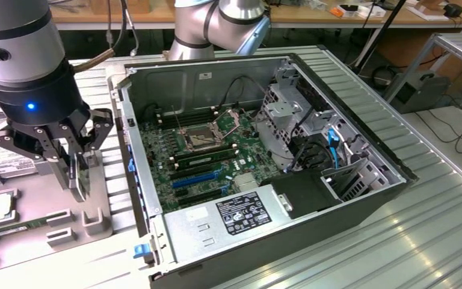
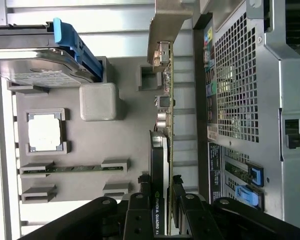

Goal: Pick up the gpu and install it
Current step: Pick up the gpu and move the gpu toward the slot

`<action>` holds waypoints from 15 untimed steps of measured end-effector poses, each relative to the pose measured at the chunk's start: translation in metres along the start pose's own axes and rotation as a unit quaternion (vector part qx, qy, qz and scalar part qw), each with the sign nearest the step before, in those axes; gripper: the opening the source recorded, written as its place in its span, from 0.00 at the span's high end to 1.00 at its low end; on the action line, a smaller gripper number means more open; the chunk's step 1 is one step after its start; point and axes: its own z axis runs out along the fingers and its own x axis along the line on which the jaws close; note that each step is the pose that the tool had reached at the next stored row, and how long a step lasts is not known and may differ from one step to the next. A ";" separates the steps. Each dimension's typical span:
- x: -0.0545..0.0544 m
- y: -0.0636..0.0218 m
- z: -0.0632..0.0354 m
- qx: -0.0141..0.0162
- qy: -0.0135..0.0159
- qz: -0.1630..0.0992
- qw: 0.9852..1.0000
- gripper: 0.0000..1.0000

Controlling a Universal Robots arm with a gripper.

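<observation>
Your black claw (image 2: 160, 194) is grasping the slim, flat black gpu (image 2: 159, 152) with its silver bracket end, holding it on edge just beside the open computer case (image 2: 240, 90) of perforated grey metal.

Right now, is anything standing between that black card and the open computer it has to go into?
The hand grips the gpu over the grey tray. Only the computer case's near side wall stands between it and the motherboard; the case is open on top, and the blue slots look uncovered.
</observation>
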 end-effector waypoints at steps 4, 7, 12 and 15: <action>0.000 0.0002 -0.0058 0.000 0.000 0.000 1.000 0.73; 0.000 0.0003 -0.0102 0.000 0.000 0.000 1.000 0.73; 0.000 0.0005 -0.0158 0.000 0.000 0.000 1.000 0.73; -0.001 0.0006 -0.0186 0.000 0.000 0.000 1.000 0.73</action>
